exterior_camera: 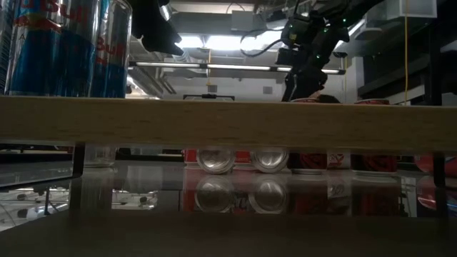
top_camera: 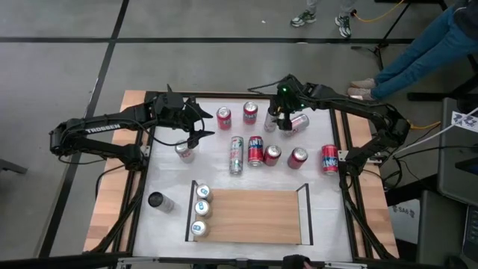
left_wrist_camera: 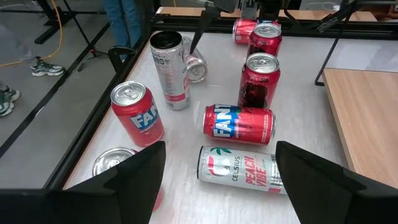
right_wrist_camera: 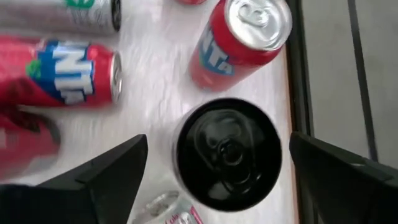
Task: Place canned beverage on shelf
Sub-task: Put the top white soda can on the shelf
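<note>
Cans first, as I count them from above: three silver-topped ones stand in a column (top_camera: 202, 210) on the shelf (top_camera: 254, 217), hard against its left rail, and the rest of the wood panel lies bare out to the right rail. One dark can (top_camera: 157, 200) sits on the desk just outside that left rail. Farther back I make out six red cans, some upright and some on their sides, a pale slim can (top_camera: 237, 155) lying flat beside them, a silver can (top_camera: 184, 152) under my left arm, and a black-topped can (right_wrist_camera: 227, 151) standing near the back edge.

My right gripper (top_camera: 282, 113) hangs directly over that black-topped can with its fingers spread wide on either side, touching nothing I can see. My left gripper (top_camera: 196, 128) hovers over the back left part of the desk, fingers apart and empty, above the silver can.

Open room is the strip of white desk between the row of red cans and the shelf's back edge.
</note>
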Robot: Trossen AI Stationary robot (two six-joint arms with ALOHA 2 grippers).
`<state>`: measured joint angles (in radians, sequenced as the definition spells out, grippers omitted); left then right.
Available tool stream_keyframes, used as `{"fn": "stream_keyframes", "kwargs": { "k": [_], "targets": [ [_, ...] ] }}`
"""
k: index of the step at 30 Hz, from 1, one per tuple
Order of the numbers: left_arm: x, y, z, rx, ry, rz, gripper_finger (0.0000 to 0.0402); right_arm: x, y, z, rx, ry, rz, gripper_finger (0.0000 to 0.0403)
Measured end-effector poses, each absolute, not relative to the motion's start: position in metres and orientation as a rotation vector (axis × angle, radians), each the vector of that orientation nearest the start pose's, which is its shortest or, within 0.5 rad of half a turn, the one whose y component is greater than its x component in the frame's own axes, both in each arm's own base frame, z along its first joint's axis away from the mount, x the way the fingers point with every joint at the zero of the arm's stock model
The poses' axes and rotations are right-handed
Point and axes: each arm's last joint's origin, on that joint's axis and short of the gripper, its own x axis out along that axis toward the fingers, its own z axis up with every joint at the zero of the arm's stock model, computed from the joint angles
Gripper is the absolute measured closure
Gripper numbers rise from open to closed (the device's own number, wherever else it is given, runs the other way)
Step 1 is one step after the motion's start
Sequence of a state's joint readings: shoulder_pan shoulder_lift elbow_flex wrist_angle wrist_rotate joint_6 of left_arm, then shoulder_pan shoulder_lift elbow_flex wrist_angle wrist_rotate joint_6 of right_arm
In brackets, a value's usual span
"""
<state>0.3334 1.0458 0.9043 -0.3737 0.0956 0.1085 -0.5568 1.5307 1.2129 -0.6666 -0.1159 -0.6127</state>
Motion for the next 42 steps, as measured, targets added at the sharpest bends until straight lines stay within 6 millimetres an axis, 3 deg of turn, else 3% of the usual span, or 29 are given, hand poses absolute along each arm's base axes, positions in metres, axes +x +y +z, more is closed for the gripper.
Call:
{"fn": "stream_keyframes", "kwargs": {
  "k": [26,33,37,42],
  "targets": [
    [0.211,0.07,0.309,-0.005,0.516,0.205,0.0105,0.267,-0.163,0.267,-0.274,1.033,-0.083,0.002],
    [0.211,0.07,0.309,-0.005,0.516,0.206,0.0104,0.273,-0.166,0.255,-0.261,1.071,-0.073,0.002],
    [0.211,0.07,0.309,-0.005,0.516,0.206,0.0104,0.276,-0.168,0.248,-0.25,1.091,-0.063,0.0035],
    [0.211,0.07,0.309,-0.005,0.515,0.206,0.0104,0.277,-0.168,0.246,-0.242,1.088,-0.051,0.0084]
  ]
}}
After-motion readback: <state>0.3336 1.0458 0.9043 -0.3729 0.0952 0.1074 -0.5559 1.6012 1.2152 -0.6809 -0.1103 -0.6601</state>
